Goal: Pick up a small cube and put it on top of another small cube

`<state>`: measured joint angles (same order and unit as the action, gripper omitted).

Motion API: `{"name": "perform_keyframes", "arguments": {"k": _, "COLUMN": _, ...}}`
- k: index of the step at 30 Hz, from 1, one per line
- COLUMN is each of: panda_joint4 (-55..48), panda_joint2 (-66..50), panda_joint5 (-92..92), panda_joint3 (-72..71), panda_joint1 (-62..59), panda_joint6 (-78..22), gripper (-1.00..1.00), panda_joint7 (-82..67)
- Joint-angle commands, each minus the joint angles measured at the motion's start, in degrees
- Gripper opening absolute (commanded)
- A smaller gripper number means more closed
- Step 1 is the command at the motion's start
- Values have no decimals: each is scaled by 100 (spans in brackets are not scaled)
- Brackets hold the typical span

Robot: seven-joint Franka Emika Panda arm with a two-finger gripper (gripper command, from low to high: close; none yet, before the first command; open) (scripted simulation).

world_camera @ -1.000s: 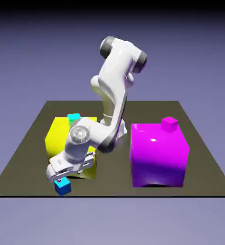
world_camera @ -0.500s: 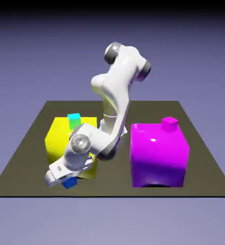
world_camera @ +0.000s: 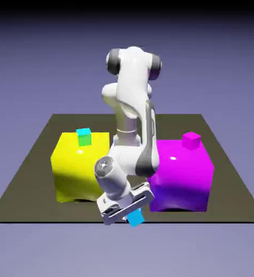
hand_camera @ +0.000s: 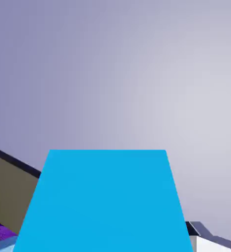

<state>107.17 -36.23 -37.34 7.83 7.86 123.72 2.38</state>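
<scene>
We see a dark, olive-brown table (world_camera: 32, 162) set before a plain blue-violet backdrop (world_camera: 215, 59) (darker toward the top of the exterior view). In the hand view we find the same backdrop (hand_camera: 137, 74) filling most of the frame, paler toward the right.

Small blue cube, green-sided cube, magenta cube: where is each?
small blue cube (world_camera: 135, 218): exterior view, its cyan face below the hand.
green-sided cube (world_camera: 84, 137): exterior view, its green side.
tiny magenta cube (world_camera: 191, 140): exterior view, its front side.
</scene>
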Motion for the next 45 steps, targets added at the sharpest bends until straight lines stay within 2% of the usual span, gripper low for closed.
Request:
{"name": "perform_keyframes", "arguments": {"k": 1, "panda_joint4": 16, "panda_joint2": 51, "panda_joint5": -123, "panda_joint3": -208, "panda_joint1": -91, "panda_joint6": 13, "gripper": -100, "panda_joint7": 80}}
{"name": "perform_keyframes", "arguments": {"k": 24, "panda_joint4": 387, "panda_joint2": 1231, "panda_joint5": -3294, "panda_joint3": -4984, "panda_joint1": -2172, "panda_joint6": 198, "gripper": -100, "panda_joint7": 1723}}
{"name": "perform_keyframes", "arguments": {"k": 33, "panda_joint4": 1651, "panda_joint2": 2257, "panda_joint5": -5503, "panda_joint3": -6701, "panda_joint1": -2171, "panda_joint6": 1053, "gripper": -100, "panda_joint7": 2793}}
{"name": "perform_keyframes", "arguments": {"k": 45, "panda_joint4": 4131, "panda_joint2": 3447, "panda_joint5": -7576, "panda_joint3": -6005, "panda_joint1": -217, "panda_joint6": 2849, "gripper": -100, "panda_joint7": 3655}}
